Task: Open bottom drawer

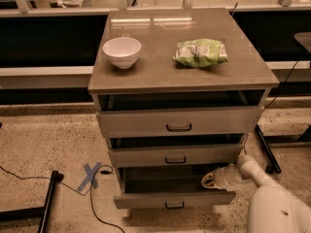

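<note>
While bottom drawer (175, 199) sits pulled out, jaws at its R end (open/shut: can't tell).

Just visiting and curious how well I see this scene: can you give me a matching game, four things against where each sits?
1 white bowl
2 green packet
3 claw
4 blue tape cross

A on the floor
B cabinet top, picture's right
C cabinet top, picture's left
D at the pulled-out bottom drawer's right end

Pairs: 1-C, 2-B, 3-D, 4-A
</note>
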